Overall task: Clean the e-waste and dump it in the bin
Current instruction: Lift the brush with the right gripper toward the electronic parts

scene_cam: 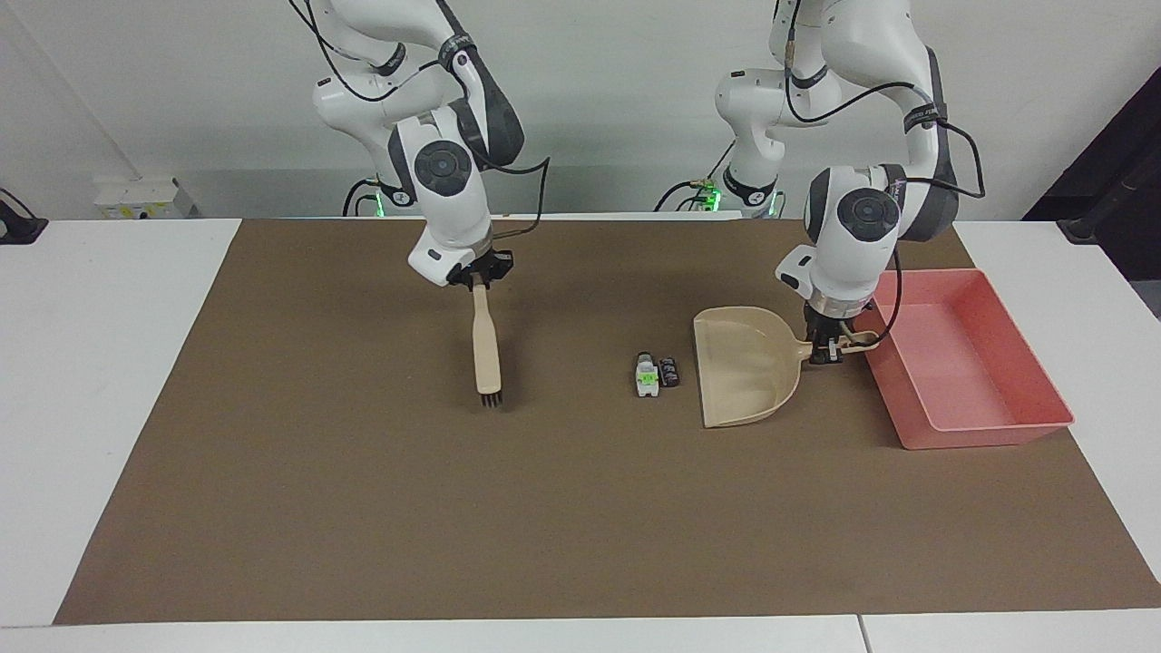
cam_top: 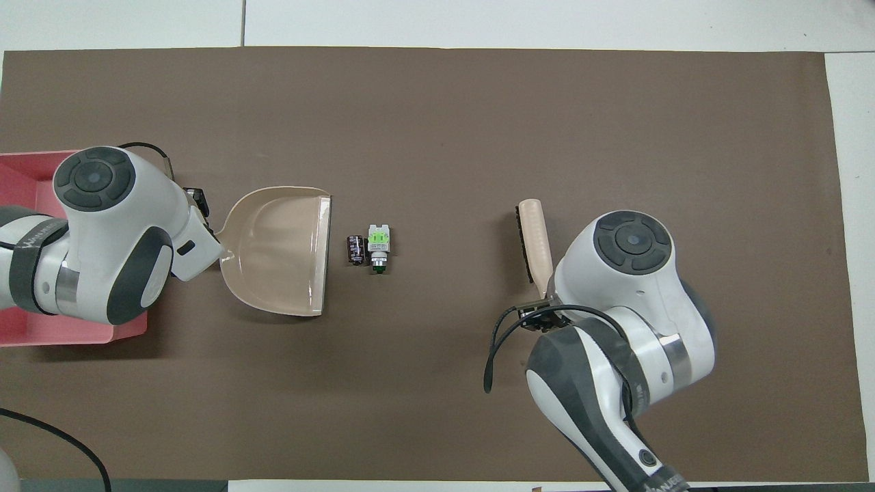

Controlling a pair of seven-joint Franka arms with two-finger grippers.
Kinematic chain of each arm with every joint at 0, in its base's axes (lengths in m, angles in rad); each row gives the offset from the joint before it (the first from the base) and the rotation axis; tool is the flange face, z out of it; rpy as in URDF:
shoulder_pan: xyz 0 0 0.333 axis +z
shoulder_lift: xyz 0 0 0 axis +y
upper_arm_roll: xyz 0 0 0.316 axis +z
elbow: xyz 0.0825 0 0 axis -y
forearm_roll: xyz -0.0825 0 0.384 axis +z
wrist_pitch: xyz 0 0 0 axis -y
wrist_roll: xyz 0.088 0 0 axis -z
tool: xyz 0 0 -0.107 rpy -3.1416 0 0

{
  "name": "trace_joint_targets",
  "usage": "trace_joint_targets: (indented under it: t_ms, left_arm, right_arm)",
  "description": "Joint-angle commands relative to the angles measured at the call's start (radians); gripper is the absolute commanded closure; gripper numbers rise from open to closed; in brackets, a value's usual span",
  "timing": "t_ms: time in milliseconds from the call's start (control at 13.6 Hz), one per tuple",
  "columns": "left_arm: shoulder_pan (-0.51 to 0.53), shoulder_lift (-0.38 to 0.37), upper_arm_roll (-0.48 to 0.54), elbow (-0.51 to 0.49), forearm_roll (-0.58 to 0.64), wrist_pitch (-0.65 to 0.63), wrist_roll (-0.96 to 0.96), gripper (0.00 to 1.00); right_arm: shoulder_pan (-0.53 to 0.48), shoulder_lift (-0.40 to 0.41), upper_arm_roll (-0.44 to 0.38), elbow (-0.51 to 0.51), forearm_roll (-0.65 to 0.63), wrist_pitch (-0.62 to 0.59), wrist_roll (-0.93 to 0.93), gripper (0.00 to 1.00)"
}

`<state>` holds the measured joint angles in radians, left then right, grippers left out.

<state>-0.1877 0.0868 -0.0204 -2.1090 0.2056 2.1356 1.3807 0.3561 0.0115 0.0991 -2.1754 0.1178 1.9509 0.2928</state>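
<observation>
The brush point(scene_cam: 486, 349) could flick the e-waste point(scene_cam: 656, 373) past the dustpan point(scene_cam: 744, 376) if it sweeps fast or the lip rides off the mat. Seen from overhead, the bits lie mid-mat, pan at their 9 o'clock, brush at 3, bin point(scene_cam: 970, 363) beside the pan's handle. Right gripper point(scene_cam: 478, 272) clamps the brush handle; left gripper point(scene_cam: 825, 349) clamps the pan handle.
</observation>
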Motion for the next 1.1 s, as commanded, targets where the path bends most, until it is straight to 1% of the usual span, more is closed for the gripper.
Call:
trace_joint_targets:
  t_ms: [0,147,220,294,514,661,807,1028]
  left_arm:
    - [-0.015,-0.042,0.010,-0.066,0.043,0.055,-0.017,1.00]
    - [-0.015,-0.044,0.010,-0.074,0.049,0.061,-0.032,1.00]
    - [-0.015,-0.044,0.010,-0.077,0.052,0.064,-0.037,1.00]
    - [-0.018,-0.047,0.008,-0.080,0.054,0.064,-0.052,1.00]
    - [-0.032,-0.052,0.008,-0.089,0.055,0.064,-0.084,1.00]
    - [-0.032,-0.055,0.008,-0.100,0.055,0.066,-0.086,1.00]
    - [-0.032,-0.058,0.008,-0.109,0.055,0.078,-0.086,1.00]
    - [-0.030,-0.059,0.008,-0.115,0.055,0.093,-0.086,1.00]
  right_arm:
    - [0.074,0.108,-0.002,0.112,0.023,0.003,0.106,1.00]
    - [0.139,0.203,-0.002,0.233,0.022,-0.023,0.199,1.00]
    - [0.170,0.232,-0.002,0.277,0.022,-0.029,0.225,1.00]
    - [0.179,0.251,-0.002,0.301,0.020,-0.027,0.235,1.00]
    - [0.184,0.257,-0.001,0.312,0.020,-0.023,0.238,1.00]
    - [0.219,0.275,-0.001,0.325,0.023,-0.015,0.252,1.00]
    - [0.254,0.311,-0.001,0.365,0.025,-0.015,0.313,1.00]
    - [0.268,0.317,-0.001,0.370,0.029,-0.009,0.322,1.00]
